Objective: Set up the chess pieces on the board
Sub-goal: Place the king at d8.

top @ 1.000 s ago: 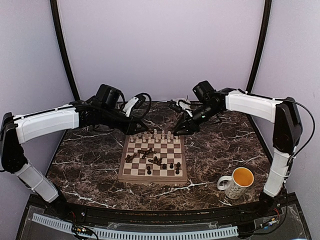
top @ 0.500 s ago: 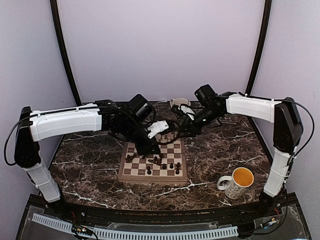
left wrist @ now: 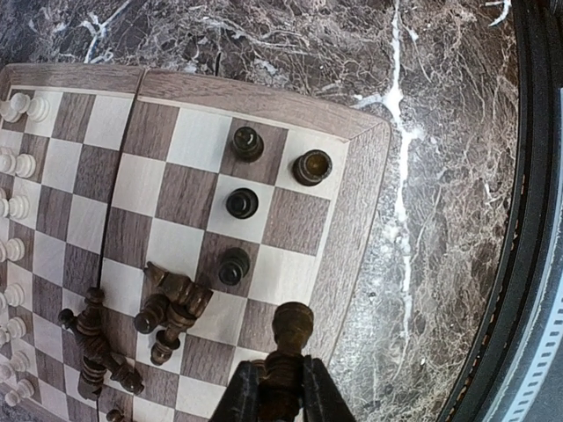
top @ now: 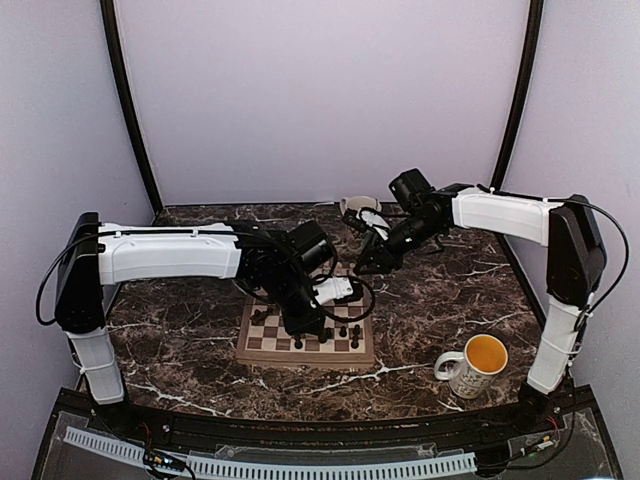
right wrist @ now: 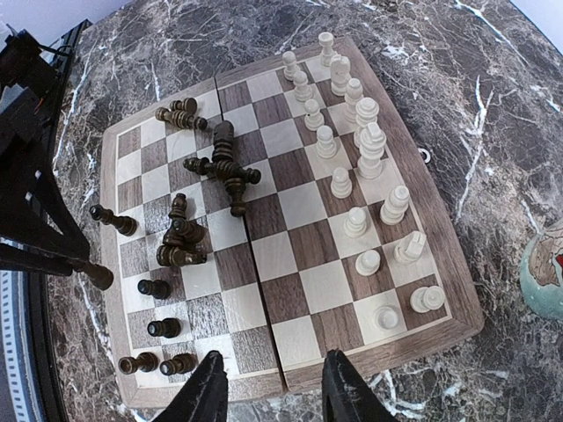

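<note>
One second ago the left arm (top: 170, 252) was at about 10 o'clock of the board (top: 258, 352). Now it reaches across the board, and its left gripper (left wrist: 274, 391) hangs over the near half, clenched on one dark piece (left wrist: 291, 327). The right gripper (right wrist: 274, 387) has stayed at about 1 o'clock of the board, its fingers apart with nothing between them.

From above, the left arm covers most of the squares. The foot of the held piece sticks out beyond the fingertips. In the left wrist view the white pieces (right wrist: 356, 167) are cut off at 9 o'clock. Fallen dark pieces (right wrist: 224, 167) lie mid-board, too tangled to count. The mug (top: 478, 362) stands at 4 o'clock of the board.
</note>
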You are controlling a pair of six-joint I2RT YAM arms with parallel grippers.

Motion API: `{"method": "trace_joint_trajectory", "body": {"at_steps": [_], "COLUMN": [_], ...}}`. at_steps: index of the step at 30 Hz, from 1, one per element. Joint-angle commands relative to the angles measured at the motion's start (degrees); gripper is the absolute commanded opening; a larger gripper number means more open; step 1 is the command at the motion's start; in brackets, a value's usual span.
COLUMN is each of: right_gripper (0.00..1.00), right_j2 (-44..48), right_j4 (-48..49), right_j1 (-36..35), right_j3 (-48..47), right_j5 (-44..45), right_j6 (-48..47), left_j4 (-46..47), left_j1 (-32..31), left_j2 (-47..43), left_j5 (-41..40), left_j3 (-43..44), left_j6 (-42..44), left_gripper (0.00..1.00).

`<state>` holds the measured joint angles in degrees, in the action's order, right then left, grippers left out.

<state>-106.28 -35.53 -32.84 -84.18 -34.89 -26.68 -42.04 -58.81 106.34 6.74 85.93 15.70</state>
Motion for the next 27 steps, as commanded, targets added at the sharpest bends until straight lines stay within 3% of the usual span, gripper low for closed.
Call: {"method": "trace_joint_trajectory", "body": {"at_steps": [1, 27], "right_gripper": [0.37, 0.38], "right_j2": [0.5, -0.5], "right_j4": [1.4, 1.0], "right_j1": [0.4, 0.4], "right_j3": [-0.1, -0.1], "right_j5": [-0.7, -1.8], "right_j6": [0.5, 0.4], "left_j4": [-2.6, -3.0], "left_j1": [-0.9, -2.3], "left_j2": [0.5, 3.9], "left_j5": [-1.2, -7.8], "left_j3": [1.2, 0.2], "left_j6": [1.5, 2.6], "left_gripper": [0.12, 0.14]}}
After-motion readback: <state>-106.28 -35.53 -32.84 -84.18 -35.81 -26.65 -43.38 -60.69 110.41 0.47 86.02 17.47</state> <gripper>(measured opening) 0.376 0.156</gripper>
